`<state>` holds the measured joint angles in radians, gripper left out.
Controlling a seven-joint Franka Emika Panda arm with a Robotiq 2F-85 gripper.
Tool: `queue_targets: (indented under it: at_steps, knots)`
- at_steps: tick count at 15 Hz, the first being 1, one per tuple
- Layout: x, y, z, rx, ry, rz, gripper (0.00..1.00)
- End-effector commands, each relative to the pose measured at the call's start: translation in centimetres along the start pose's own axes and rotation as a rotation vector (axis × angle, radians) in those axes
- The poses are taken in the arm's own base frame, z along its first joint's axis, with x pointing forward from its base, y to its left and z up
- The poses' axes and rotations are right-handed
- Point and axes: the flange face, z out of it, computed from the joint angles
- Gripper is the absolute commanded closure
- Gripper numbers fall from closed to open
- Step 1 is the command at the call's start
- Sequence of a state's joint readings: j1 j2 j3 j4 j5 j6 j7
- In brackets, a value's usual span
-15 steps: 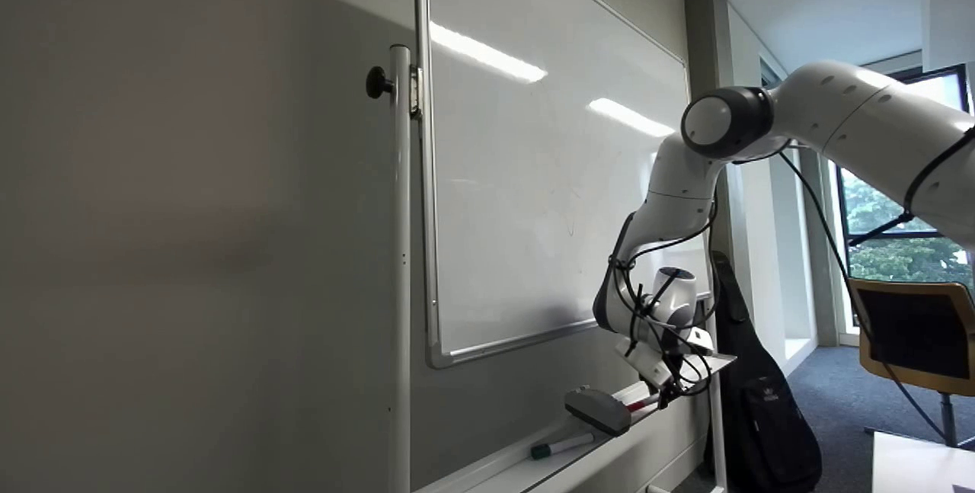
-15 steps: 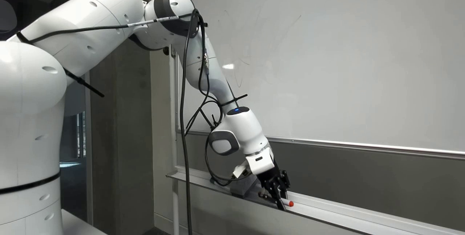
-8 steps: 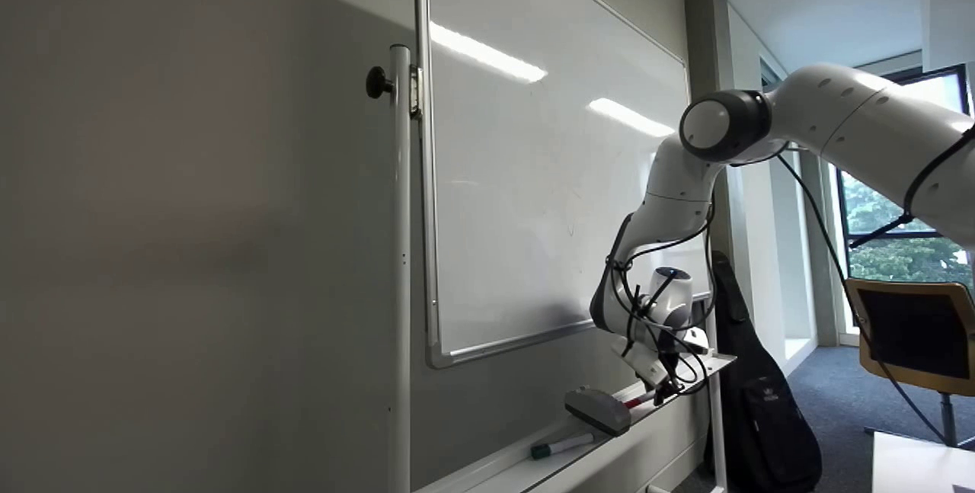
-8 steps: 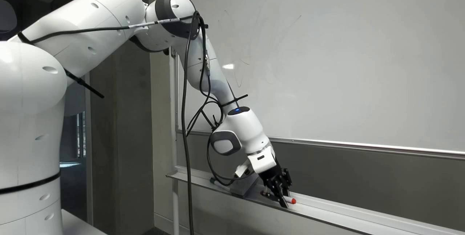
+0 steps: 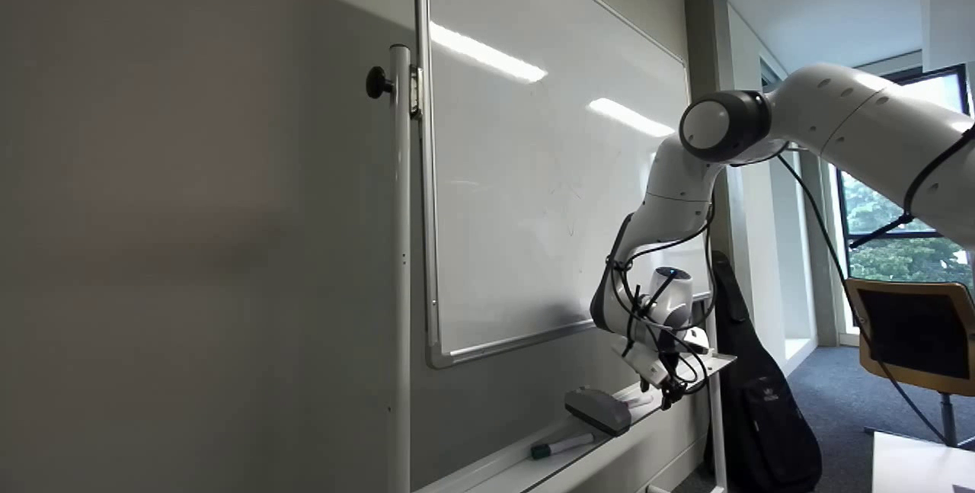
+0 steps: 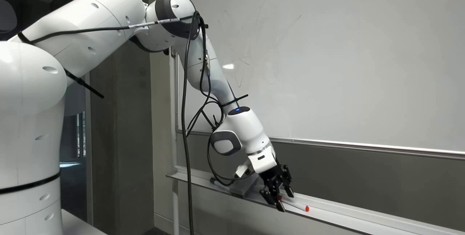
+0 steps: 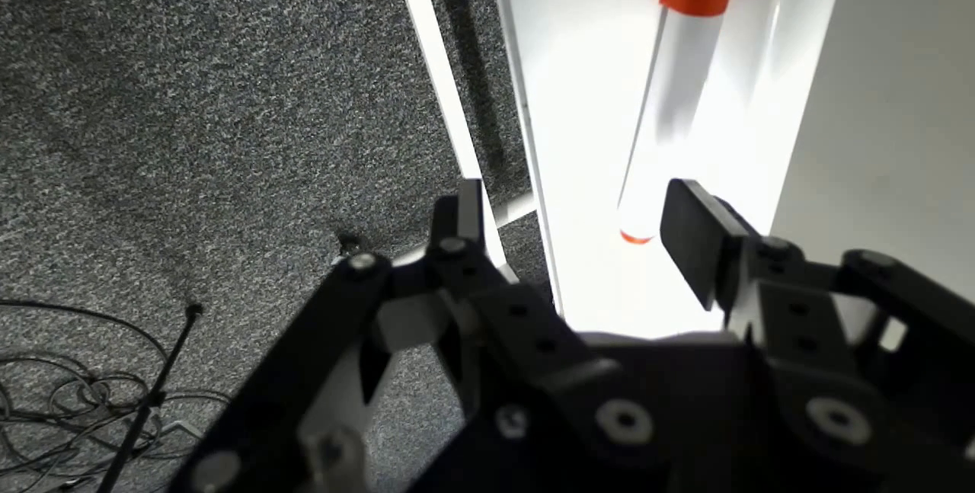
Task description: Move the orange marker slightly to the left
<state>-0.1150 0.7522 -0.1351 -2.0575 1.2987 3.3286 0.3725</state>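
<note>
The orange marker [image 7: 689, 66], with a white barrel and an orange-red cap, lies along the white whiteboard tray [image 7: 579, 97] in the wrist view. My gripper [image 7: 580, 222] stands open above it, its fingers well apart. The marker's near end shows in the gap, closer to the right-hand finger; nothing is gripped. In an exterior view the same marker [image 6: 296, 205] extends along the tray from beneath the gripper [image 6: 285, 201], its near part partly behind a finger. Another exterior view shows the marker [image 5: 641, 402] only as a pale, faint stick beside the eraser.
A grey eraser block [image 5: 598, 410] sits on the tray beside the marker's end. Beyond it lies a green-capped marker [image 5: 562, 446]. The whiteboard [image 6: 345, 64] rises above the tray, and the tray's front edge [image 7: 525, 112] drops off to the carpeted floor.
My gripper was shut on the marker and rose slightly at first. Its jaws have now opened, and the marker has dropped onto the tray, its red end further out from the fingers.
</note>
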Motion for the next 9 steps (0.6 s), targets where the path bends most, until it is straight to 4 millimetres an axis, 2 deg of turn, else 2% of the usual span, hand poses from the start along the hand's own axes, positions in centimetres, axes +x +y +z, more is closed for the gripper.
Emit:
queue_targets:
  at_steps: [1,2,4,7,9]
  knots:
    - [0.4,-0.3,0.2,0.01,0.028,0.013,0.04]
    - [0.6,0.0,0.1,0.005,0.028,0.04,0.01]
    - [1.5,3.9,-0.4,-0.103,-0.044,0.128,0.0]
    - [1.9,6.7,-1.5,-0.217,-0.153,0.18,0.0]
    - [2.5,7.8,-2.4,-0.275,-0.151,0.287,0.0]
